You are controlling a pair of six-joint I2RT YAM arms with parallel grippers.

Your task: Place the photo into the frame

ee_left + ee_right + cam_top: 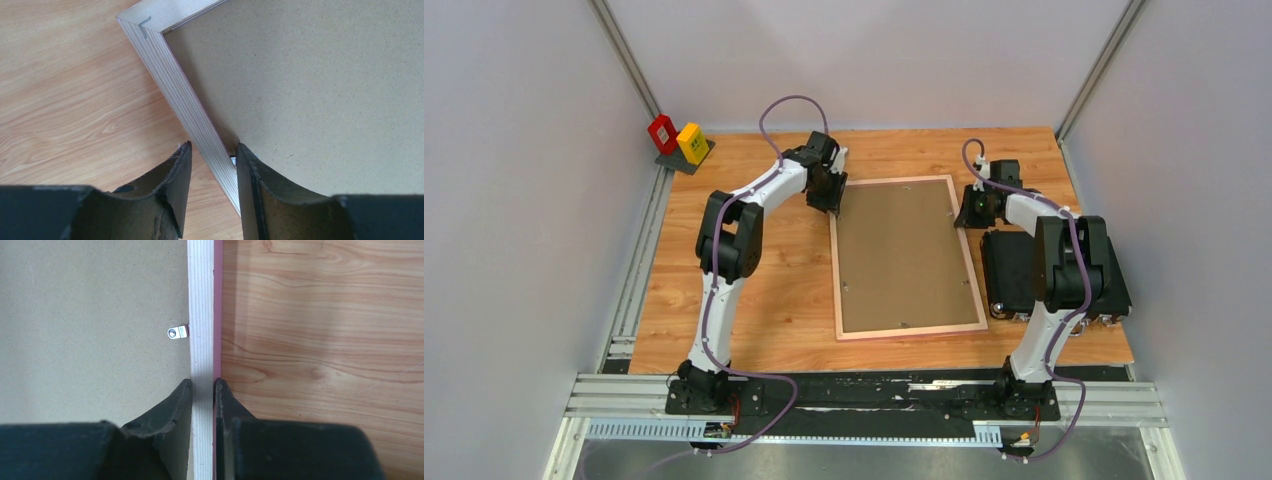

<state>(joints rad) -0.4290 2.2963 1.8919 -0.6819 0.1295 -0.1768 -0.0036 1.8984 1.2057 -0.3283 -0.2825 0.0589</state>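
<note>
Right, your right hand (202, 385) is clamped on the frame (201, 315), with one finger on each side of its right long rail, toward the far end. Your left hand (212, 150) has its jaws apart astride the opposite rail, just short of the far-left corner. There's a gap on the outer side, so it grips nothing.

The frame lies flat with its wood back up, long axis running away from you, between both arms with each hand on its own rail. A brown backing board (904, 255) fills the opening. A small metal tab (178, 332) sits over the board's edge just ahead of the right hand's fingers.

The photo isn't visible in any view, so I can't tell if it's under the board.

The table (764, 290) is flat woodgrain. A black case (1009, 270) lies just beside the right rail under your right arm, so I'd judge that side tighter than the left.
</note>
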